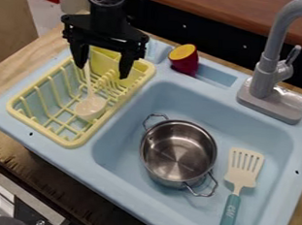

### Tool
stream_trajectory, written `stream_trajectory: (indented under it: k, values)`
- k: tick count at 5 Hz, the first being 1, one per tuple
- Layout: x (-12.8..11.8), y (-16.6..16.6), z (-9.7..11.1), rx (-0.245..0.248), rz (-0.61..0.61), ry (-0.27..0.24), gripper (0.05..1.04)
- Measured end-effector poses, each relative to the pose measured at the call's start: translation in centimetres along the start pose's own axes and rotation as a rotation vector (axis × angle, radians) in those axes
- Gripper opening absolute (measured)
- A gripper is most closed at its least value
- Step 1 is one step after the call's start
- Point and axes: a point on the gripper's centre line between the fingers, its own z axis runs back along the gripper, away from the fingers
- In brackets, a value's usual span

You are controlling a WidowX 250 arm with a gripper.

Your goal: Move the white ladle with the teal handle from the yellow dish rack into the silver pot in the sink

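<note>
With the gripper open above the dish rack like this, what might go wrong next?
Two risks stand out. The ladle's pale handle rises right beside one finger of the open gripper, so a small sideways shift might knock it. Also, the fingers hang low among the yellow rack's upright prongs; moving down or across could snag them and drag the rack.

From a fixed spot above the sink [91,171], the camera looks down at a steep slant, facing across the bench [11,141] toward my arm [107,19], which enters at the top. It is close enough for the sink to take up most of the view, turned askew, with my fingers [103,72] upper left and the faucet [267,76] upper right.
</note>
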Motion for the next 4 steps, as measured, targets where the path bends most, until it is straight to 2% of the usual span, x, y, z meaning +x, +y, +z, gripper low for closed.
stream_trajectory:
  k: [1, 2, 3, 4]
  values:
    - [-0.7, -0.2, -0.7, 0.007, -0.009, 0.036, 0.979]
    - [-1.5, -2.0, -0.3, 0.027, -0.016, 0.053, 0.979]
    - [-1.1, -2.3, -0.4, 0.026, 0.044, -0.010, 0.979]
    - [0.8, -0.4, -1.1, 0.068, 0.164, -0.107, 0.979]
